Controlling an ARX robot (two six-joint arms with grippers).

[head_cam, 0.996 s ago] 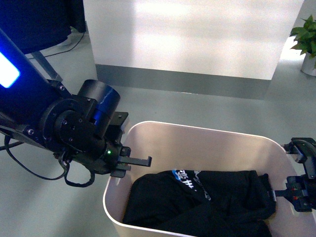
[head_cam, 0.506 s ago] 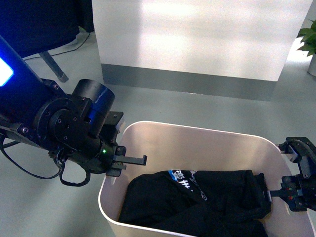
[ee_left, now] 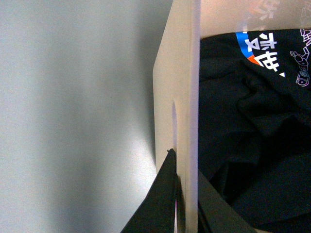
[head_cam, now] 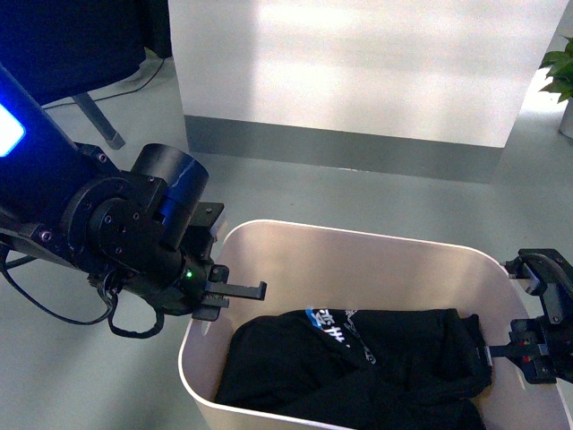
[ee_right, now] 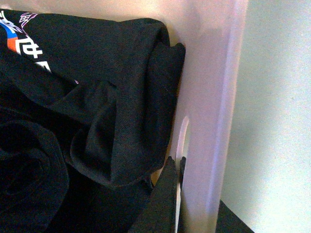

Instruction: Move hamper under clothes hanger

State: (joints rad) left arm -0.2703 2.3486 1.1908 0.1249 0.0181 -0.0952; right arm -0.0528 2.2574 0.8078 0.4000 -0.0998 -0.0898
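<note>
The cream hamper [head_cam: 358,260] is sitting on the grey floor [head_cam: 295,193] low in the front view, between the two arms. It is lying well apart from the clothes hanger [head_cam: 97,118], whose dark-grey angled leg and black drape are showing only at the far upper left.

A black garment [head_cam: 358,367] with a blue and white print is lying crumpled inside the tub.

The left pincer [head_cam: 235,296] is gripping the hamper's left short wall, with one finger reaching inside over the garment and the other staying outside. In the left wrist view the wall [ee_left: 187,97] is running between the two dark fingers [ee_left: 163,199], which are closing on it just beside the slot handle [ee_left: 174,114], with the garment [ee_left: 252,121] lying on the inner side.

The right pincer [head_cam: 512,351] is clamping the opposite short wall in the same way. In the right wrist view its inner finger [ee_right: 163,204] is pressing against the wall [ee_right: 214,97] at the slot handle [ee_right: 182,136], and the folded garment [ee_right: 73,97] is bunching up against that wall.

Behind the tub a white panel [head_cam: 358,63] with a grey base is standing, and a potted plant [head_cam: 560,76] is peeking in at the right edge.
</note>
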